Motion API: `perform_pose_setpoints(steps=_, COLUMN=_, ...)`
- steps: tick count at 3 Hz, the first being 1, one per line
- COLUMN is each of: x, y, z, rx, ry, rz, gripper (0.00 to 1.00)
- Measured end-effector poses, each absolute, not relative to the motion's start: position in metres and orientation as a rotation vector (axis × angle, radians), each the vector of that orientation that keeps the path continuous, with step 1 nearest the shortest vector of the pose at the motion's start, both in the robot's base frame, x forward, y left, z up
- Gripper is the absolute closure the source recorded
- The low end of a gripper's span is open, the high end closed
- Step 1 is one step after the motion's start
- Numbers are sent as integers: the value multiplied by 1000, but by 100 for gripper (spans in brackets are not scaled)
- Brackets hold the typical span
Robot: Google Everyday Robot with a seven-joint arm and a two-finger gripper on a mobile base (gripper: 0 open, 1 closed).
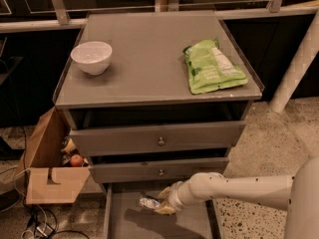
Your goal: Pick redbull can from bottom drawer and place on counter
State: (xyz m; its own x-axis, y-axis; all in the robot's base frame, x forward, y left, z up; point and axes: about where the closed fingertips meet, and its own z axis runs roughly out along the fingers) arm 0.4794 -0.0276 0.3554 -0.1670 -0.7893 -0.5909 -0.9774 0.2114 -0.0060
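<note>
The redbull can (148, 202) is a small silvery can lying low over the floor of the open bottom drawer (134, 225), near its back. My gripper (160, 202) reaches into the drawer from the right on a white arm, and its tan fingers (164, 209) sit on either side of the can's right end. The counter (144, 68) is the grey cabinet top above, with a raised rim.
A white bowl (91, 57) stands on the counter's left, a green snack bag (213, 67) on its right. Two knobbed drawers above the bottom one stand slightly open. A cardboard box (47, 163) with items sits left of the cabinet. A white pole (298, 63) stands at right.
</note>
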Motion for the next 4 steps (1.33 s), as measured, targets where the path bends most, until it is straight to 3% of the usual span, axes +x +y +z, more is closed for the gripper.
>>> perform_pose_setpoints(steps=4, x=474, y=-38, z=473, rx=-1663, ry=1919, rz=374, gripper=100)
